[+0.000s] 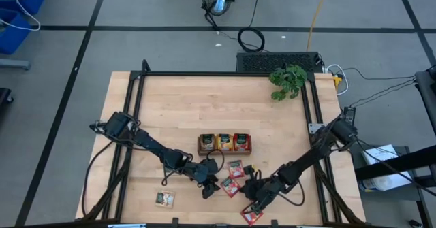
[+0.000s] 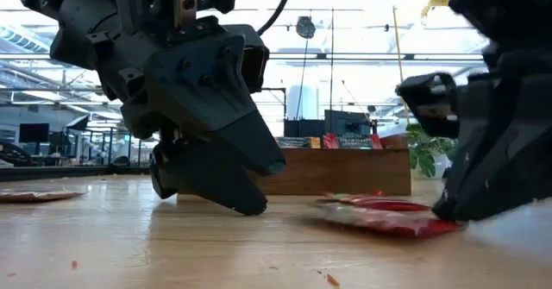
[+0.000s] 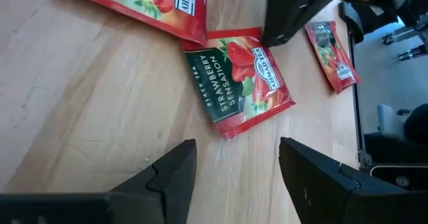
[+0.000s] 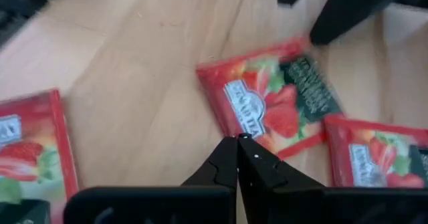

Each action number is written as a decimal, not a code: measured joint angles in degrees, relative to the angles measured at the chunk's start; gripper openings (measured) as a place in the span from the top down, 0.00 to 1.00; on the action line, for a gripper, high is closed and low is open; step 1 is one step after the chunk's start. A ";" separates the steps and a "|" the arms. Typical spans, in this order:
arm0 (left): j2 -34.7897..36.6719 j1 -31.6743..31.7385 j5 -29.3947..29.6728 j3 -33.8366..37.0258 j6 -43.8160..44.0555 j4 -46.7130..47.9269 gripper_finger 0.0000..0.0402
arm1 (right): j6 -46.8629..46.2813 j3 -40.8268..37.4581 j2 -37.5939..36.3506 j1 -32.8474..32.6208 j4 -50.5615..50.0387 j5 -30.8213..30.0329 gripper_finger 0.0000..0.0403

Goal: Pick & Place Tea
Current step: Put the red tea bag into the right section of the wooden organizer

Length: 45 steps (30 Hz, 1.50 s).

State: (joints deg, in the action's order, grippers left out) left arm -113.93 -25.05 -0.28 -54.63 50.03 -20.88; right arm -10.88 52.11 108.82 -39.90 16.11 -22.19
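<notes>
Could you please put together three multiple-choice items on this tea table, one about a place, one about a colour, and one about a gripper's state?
1. Where does the brown tray sit in relation to the plant?
A. nearer the arms' side of the table
B. beyond the plant
C. under the plant

2. What colour is the sachet ahead of the left gripper?
A. blue
B. red with a dark green panel
C. plain white

3. How does the right gripper stand?
A. wide open
B. shut on a sachet
C. shut, holding nothing

Answers:
1. A, since the high view shows the tray mid-table and the plant at the far right corner.
2. B, as the left wrist view shows a red strawberry sachet with a green panel.
3. C, because the right wrist view shows its fingertips pressed together above the sachets.
</notes>
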 joint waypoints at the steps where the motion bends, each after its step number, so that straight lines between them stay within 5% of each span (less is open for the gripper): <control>1: 0.00 -0.08 0.04 0.00 0.11 0.14 0.46 | -0.32 0.00 0.47 0.18 -0.08 0.45 1.00; 21: -0.02 -0.42 1.41 -0.02 -2.00 0.93 0.47 | 2.23 0.14 4.87 5.09 7.83 8.83 1.00; 31: -0.28 -1.15 0.08 0.09 -1.19 -3.48 0.65 | 2.30 0.07 4.94 5.65 8.09 8.68 1.00; 41: -0.22 -1.02 1.60 0.04 -3.56 -5.91 0.68 | 2.78 0.00 5.03 5.79 8.79 8.49 1.00; 45: -0.20 -0.89 1.80 0.04 -7.85 -6.30 0.80 | 3.89 0.00 5.06 5.77 8.85 6.20 1.00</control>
State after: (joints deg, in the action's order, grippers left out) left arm -114.13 -25.94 1.52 -54.59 42.17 -27.18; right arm -6.99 52.12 113.87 -34.13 24.96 -16.00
